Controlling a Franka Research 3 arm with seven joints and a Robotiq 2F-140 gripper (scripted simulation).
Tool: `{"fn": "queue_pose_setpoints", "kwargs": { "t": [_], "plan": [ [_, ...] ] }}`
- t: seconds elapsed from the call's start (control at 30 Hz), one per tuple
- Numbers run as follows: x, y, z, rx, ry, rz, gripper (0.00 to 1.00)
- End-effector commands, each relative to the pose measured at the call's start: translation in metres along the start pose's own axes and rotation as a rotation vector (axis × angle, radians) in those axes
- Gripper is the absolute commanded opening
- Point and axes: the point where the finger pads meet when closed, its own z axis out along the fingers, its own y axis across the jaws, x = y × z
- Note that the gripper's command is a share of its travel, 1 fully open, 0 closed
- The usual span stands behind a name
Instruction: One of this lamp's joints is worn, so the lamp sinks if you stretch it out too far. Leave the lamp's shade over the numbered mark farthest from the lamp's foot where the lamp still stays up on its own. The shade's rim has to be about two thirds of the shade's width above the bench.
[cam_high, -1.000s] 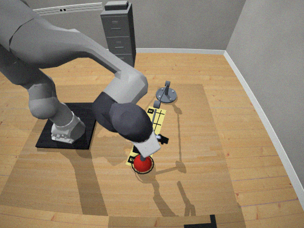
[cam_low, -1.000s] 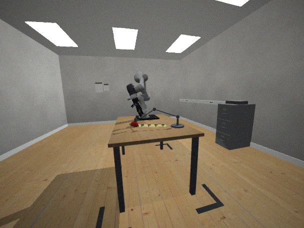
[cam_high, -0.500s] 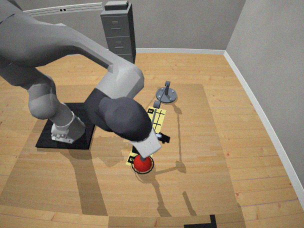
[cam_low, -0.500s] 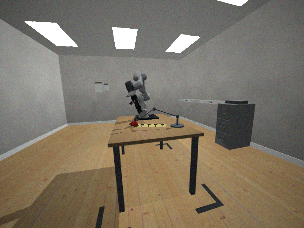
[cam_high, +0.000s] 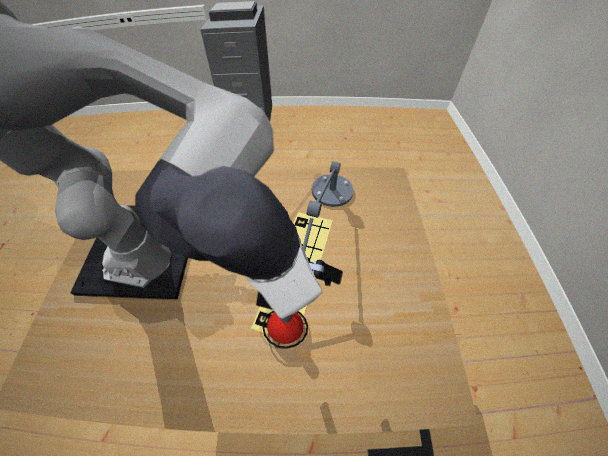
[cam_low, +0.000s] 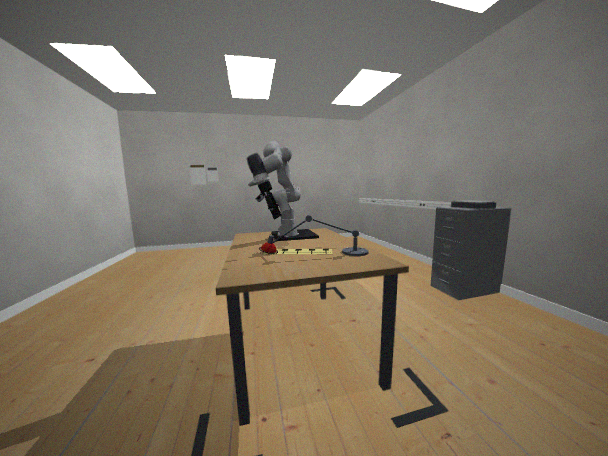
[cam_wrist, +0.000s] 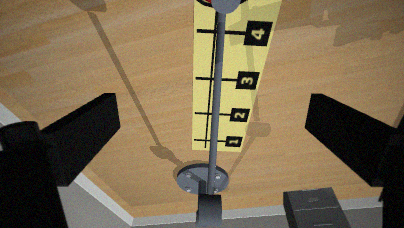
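The lamp has a round grey foot (cam_high: 332, 192) (cam_low: 355, 251) (cam_wrist: 202, 179) and thin grey rods that stretch out along a yellow strip (cam_high: 320, 232) (cam_low: 305, 251) (cam_wrist: 205, 60) of numbered marks. Its red shade (cam_high: 285, 327) (cam_low: 268, 247) sits at the strip's far end, beyond mark 4 (cam_wrist: 258, 34), low and close to the bench. My gripper (cam_high: 296, 287) (cam_low: 276, 215) (cam_wrist: 213, 111) is open and empty. It hangs above the lamp's rod (cam_wrist: 216, 100), one finger on each side and clear of it. My wrist hides most of the strip in the top view.
The bench (cam_low: 300, 274) is a wooden table on dark legs; its edge runs just behind the lamp's foot. My base plate (cam_high: 90, 280) is at the left. A grey filing cabinet (cam_high: 240, 55) (cam_low: 470, 250) (cam_wrist: 315, 207) stands on the floor beyond the table.
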Motion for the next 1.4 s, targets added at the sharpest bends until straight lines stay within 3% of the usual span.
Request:
{"fn": "queue_pose_setpoints", "kwargs": {
  "t": [0.0, 0.2, 1.37],
  "plan": [
    [0.0, 0.005, -0.014, -0.014, 0.001, 0.017, 1.0],
    [0.0, 0.002, -0.039, -0.003, -0.001, 0.005, 1.0],
    [0.0, -0.004, -0.039, 0.018, -0.002, -0.005, 1.0]
  ]
}}
